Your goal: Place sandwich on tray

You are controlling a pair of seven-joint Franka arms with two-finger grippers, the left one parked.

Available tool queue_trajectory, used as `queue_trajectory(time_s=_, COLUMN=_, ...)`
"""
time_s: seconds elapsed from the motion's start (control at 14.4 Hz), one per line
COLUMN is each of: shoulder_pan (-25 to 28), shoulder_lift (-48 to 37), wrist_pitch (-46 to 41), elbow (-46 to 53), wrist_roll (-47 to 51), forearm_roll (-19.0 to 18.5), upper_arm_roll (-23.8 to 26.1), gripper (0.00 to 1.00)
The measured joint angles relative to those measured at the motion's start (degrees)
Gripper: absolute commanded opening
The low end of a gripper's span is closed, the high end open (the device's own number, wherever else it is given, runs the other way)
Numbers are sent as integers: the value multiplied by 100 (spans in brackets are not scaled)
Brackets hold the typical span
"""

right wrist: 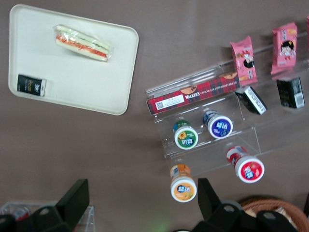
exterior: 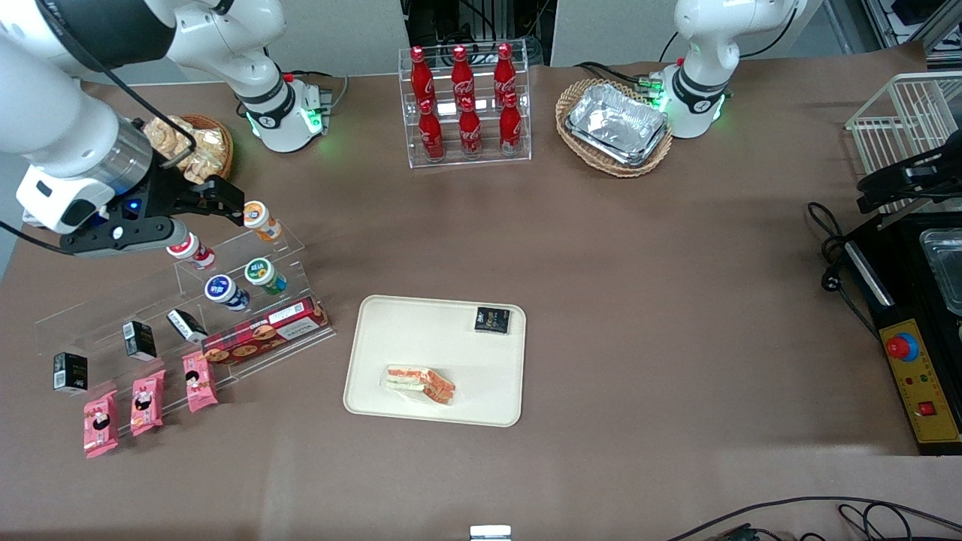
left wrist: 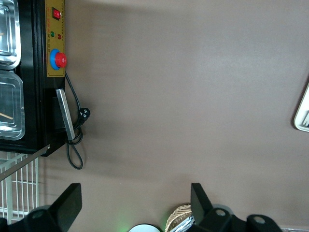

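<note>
On the tray: sandwich (exterior: pixel 420 384) is already lying flat on the cream tray (exterior: pixel 391 330), in the part nearer the front camera, fully inside the rim, so the placing looks done to me.

Hand position: the hand (exterior: pixel 225 201) hangs well above the desk (exterior: pixel 639 300) over the clear snack rack (exterior: pixel 180 300), at the working arm's end, near the little yogurt cups (exterior: pixel 225 291).

Hand state: fingers apart with nothing between them (the wrist view shows both dark fingertips (right wrist: pixel 75 195) spread wide over bare desk).

Key relation: sandwich sits well apart from the hand, toward the middle of the desk and nearer the front camera; the hand is nowhere near it.

Long axis: runs roughly along the tray's longer side, tilted a bit.

Sandwich looks: small wedge in clear wrap, white bread, orange-red and green layers showing on the cut side.

Also on tray: a small black packet (exterior: pixel 493 319) at the corner farther from the camera, not touching the sandwich.

Next, my guess: nothing left but parking the arm.
</note>
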Motion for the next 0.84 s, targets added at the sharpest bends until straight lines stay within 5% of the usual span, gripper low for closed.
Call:
queue_trajectory(time_s=0.28, shoulder_pan=-581, shoulder_lift=-76, wrist_pitch=45, elbow=6, wrist_roll=426, forearm_roll=-113, upper_arm_roll=728, gripper=100)
queue_trajectory(time_s=0.84, shoulder_pan=-739, shoulder_lift=69, wrist_pitch=361, elbow=93, wrist_roll=-262, forearm_roll=-117, upper_arm_roll=153, gripper=100)
